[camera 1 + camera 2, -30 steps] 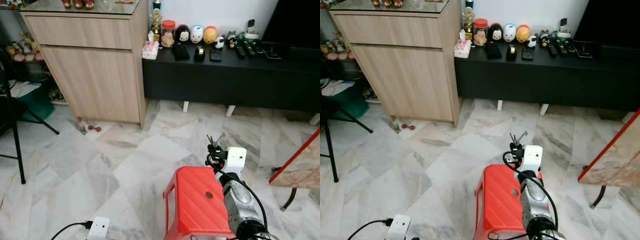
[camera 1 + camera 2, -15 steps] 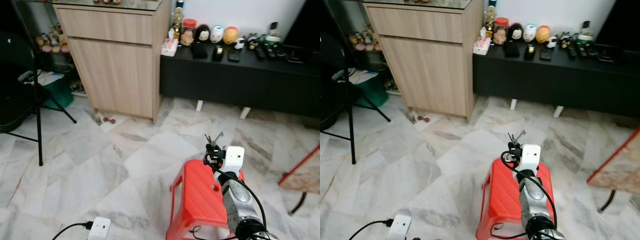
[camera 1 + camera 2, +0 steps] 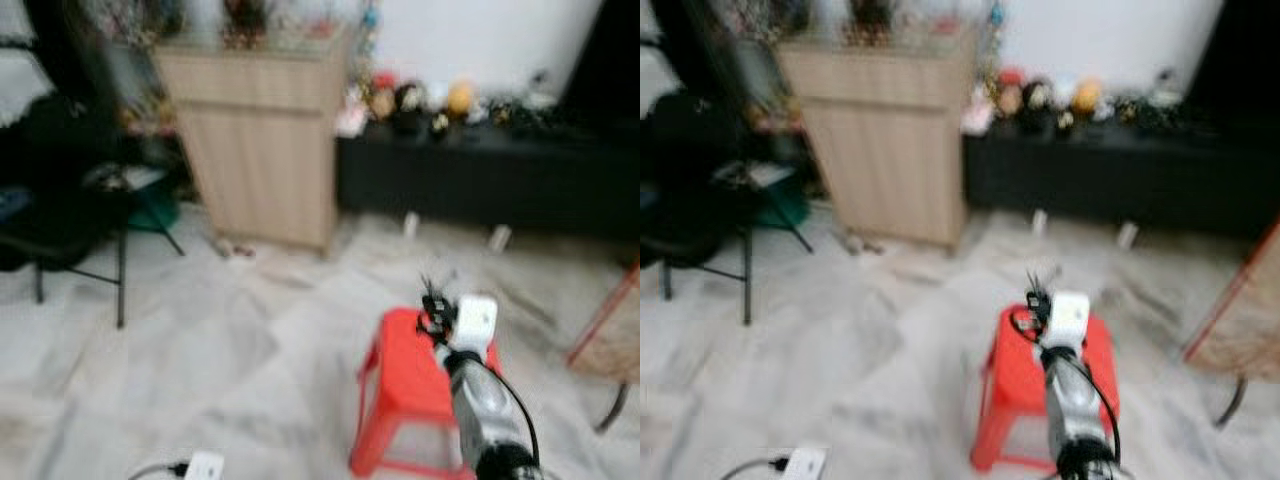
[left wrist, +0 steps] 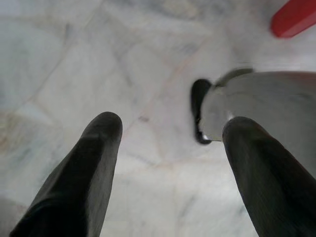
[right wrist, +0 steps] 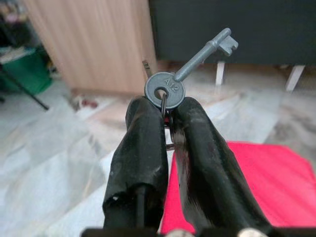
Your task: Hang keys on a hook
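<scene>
red stool point(image 3: 405, 385), wooden cabinet point(image 3: 262, 150), marble floor point(image 3: 200, 360)

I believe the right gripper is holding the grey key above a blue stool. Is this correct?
Not quite: the stool is red, not blue, as the right wrist view shows. The rest holds: the right gripper is closed on the grey key, above that stool.

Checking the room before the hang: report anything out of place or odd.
Little stands out. The white block above the marble floor is part of the left arm. The right claw is shut on the keys, above a red stool. Head views are blurred.
</scene>
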Motion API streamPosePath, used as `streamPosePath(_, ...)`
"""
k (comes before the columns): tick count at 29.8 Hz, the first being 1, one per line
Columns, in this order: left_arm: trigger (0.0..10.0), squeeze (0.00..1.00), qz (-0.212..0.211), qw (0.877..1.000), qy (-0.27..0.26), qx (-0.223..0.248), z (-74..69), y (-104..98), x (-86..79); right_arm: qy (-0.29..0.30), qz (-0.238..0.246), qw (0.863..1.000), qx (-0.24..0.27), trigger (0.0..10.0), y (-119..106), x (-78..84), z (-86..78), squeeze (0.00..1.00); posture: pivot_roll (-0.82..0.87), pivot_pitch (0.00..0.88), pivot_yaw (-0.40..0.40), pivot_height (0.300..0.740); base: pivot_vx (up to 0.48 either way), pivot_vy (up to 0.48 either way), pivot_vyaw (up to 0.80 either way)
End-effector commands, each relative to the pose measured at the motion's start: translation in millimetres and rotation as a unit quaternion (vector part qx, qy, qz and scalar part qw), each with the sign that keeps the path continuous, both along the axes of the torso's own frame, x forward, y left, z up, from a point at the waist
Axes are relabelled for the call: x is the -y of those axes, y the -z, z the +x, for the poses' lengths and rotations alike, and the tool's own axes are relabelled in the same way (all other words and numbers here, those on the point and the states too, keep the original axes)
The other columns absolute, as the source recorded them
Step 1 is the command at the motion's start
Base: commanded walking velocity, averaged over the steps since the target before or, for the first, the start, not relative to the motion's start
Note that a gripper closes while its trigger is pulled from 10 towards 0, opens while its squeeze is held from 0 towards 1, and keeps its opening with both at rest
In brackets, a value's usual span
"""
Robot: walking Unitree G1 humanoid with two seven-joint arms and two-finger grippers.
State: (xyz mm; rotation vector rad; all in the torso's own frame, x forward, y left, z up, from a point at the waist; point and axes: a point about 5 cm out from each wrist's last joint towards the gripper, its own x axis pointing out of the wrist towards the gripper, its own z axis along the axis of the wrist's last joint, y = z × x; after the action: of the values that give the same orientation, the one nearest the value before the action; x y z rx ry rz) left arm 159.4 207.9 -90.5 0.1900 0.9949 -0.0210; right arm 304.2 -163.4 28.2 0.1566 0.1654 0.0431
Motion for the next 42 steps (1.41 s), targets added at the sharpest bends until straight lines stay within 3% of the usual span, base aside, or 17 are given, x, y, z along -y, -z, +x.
streamPosePath(1,10.0,0.00,-0.003,1.000,0.007,0.012,9.4,-3.3,4.7,0.005,-0.004,1.000,0.009,10.0,-5.8,4.0,4.5,0.00,0.04,0.000,-0.046,0.740,0.000,0.000,0.00)
streamPosePath(13,10.0,0.00,0.001,1.000,0.020,0.015,10.7,-3.7,6.4,0.008,-0.008,1.000,0.011,10.0,-8.4,4.6,6.9,0.00,0.04,0.000,-0.045,0.740,0.000,-0.021,0.00)
streamPosePath(42,10.0,0.00,0.002,0.999,0.033,0.015,12.3,-3.9,9.7,0.028,-0.027,0.999,-0.015,10.0,-6.8,11.8,9.8,0.00,0.01,0.000,-0.040,0.740,0.000,-0.464,0.00)
